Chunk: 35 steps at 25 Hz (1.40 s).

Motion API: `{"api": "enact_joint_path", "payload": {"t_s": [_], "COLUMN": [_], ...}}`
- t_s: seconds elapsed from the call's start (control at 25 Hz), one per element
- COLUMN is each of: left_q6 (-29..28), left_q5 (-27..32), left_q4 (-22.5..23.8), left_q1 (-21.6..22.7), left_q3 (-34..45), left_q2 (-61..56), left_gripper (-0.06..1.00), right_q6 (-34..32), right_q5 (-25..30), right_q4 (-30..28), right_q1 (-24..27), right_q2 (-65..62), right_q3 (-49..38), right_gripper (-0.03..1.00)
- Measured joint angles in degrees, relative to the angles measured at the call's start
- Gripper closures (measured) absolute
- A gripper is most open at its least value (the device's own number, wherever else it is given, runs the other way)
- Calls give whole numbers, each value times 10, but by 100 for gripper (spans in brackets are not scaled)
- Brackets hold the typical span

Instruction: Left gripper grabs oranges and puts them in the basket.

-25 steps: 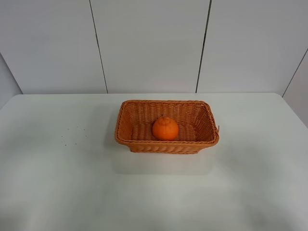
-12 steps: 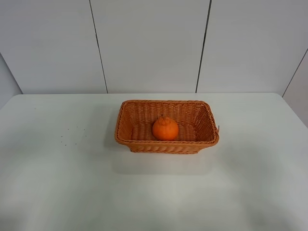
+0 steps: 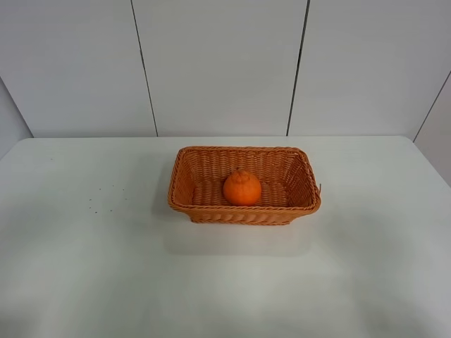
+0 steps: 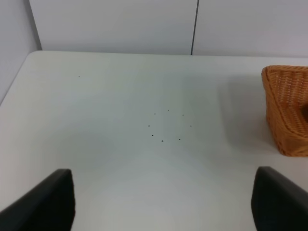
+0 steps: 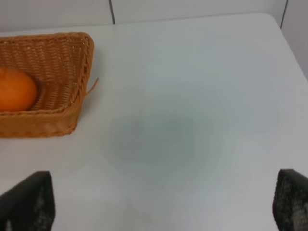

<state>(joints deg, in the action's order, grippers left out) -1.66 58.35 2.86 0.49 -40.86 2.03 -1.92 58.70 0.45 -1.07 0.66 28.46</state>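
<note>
Nothing has moved since the earlier frames: across the high views the orange [image 3: 242,188] sits in the same spot inside the basket [image 3: 184,198], and the basket keeps its place on the desk [image 3: 84,267], toward the far edge and roughly midway between the left and right edges. Neither arm appears in the high view at any of these moments.

The orange rests on the basket floor, a little nearer the front wall than the back one, its knobby stem end up. No other fruit shows on the desk.

The left gripper [image 4: 163,202] shows in its wrist view only as two dark finger tips far apart at the picture's lower corners, so its jaws stand apart and empty; it hangs over bare desk on the left side, with one end of the basket just in sight. The right gripper [image 5: 163,202] looks the same in its own view: two dark tips wide apart, jaws apart, holding nothing, over the right part of the desk beside the basket's right end.

Judging from this stillness, with the fruit already in the basket and both arms drawn clear, the task looks complete, and nothing seems left to grasp.
</note>
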Motion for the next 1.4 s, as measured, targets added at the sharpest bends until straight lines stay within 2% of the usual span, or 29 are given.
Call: {"api": "enact_joint_path", "payload": {"t_s": [0.4,0.76,1.4], "left_q6": [-1,1,2], "left_q5": [23,6,19], "left_q4": [-6,-7,11], "left_q1": [0,0,-1], "left_q3": [20,110,125], "left_q2": [-23,-23,-23], "left_gripper": [10,11,11], "right_q6": [0,0,0], "right_q5": [0,0,0], "right_q4": [0,0,0], "right_q1": [0,0,0], "right_q2": [0,0,0], "right_q3": [0,0,0], "right_gripper": [27,27,27]}}
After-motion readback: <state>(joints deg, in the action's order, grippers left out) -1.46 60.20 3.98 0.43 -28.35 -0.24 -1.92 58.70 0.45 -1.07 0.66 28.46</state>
